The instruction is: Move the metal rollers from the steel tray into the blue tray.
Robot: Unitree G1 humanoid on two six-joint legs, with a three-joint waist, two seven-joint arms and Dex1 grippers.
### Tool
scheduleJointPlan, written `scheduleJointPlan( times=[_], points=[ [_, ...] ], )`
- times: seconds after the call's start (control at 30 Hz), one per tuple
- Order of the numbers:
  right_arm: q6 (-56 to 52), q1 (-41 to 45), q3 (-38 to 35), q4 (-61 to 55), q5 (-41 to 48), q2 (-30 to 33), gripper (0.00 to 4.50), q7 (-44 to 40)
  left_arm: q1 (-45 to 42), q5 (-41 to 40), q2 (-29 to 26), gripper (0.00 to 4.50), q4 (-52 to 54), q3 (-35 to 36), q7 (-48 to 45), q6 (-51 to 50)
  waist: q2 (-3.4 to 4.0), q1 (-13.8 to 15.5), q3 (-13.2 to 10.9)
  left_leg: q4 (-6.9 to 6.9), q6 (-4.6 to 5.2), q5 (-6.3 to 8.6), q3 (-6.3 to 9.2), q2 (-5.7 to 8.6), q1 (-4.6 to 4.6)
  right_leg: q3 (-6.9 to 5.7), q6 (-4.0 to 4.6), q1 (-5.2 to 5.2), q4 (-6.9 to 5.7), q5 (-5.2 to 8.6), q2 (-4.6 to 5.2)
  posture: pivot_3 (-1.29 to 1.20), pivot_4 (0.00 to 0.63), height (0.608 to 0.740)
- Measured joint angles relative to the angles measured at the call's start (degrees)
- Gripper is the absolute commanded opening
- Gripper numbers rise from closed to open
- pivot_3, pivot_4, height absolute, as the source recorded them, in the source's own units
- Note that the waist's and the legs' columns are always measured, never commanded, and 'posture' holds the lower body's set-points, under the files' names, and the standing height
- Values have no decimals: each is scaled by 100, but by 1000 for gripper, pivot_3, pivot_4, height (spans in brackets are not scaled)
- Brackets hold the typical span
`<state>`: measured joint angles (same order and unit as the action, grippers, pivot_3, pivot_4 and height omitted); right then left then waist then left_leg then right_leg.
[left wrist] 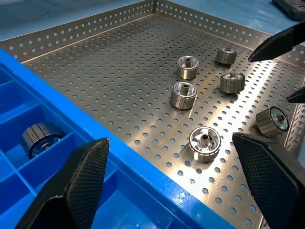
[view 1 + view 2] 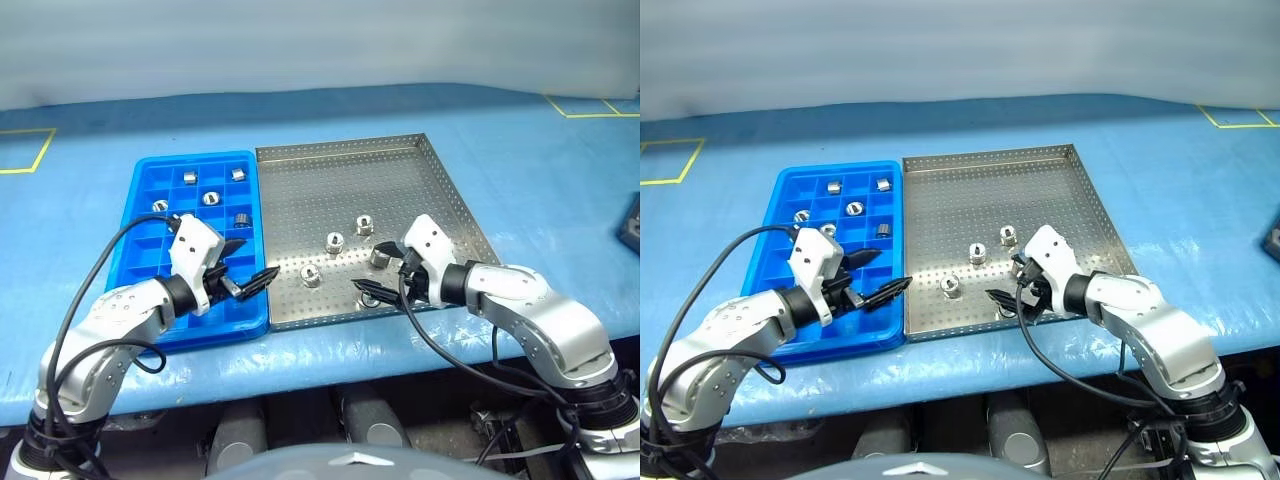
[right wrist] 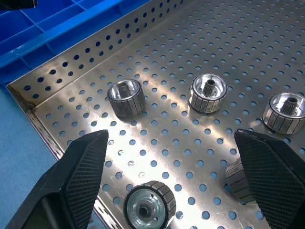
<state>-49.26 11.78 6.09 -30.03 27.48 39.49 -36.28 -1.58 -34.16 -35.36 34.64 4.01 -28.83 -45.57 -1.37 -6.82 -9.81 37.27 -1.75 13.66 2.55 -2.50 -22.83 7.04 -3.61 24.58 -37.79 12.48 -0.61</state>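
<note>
Right gripper (image 2: 384,279) gapes empty low over the near right of the steel tray (image 2: 300,170); nearest metal rollers (image 3: 149,207) sit between and just ahead of its fingers, axes mixed, near rim tight. Left gripper (image 2: 250,266), also spread and empty, hovers over the blue tray's near right part; several rollers already sit in its far cells, so right arm is closer.

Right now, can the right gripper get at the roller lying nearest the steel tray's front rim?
Probably yes. The right gripper hangs open just above that roller, its fingers on either side, nothing between them on the steel tray.
</note>
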Motion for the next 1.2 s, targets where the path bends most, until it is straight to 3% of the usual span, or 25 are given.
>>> scheduleJointPlan(
  times=[1.2],
  points=[
    [2,-201,-76,-4,-14,-39,4446,145,-81,-86,-63,4500,-2,-8,-149,-143,-1,-13,0,2,0,0,0,0,0,0,0,-1,-1,0,0,-110,150,740]
  ],
)
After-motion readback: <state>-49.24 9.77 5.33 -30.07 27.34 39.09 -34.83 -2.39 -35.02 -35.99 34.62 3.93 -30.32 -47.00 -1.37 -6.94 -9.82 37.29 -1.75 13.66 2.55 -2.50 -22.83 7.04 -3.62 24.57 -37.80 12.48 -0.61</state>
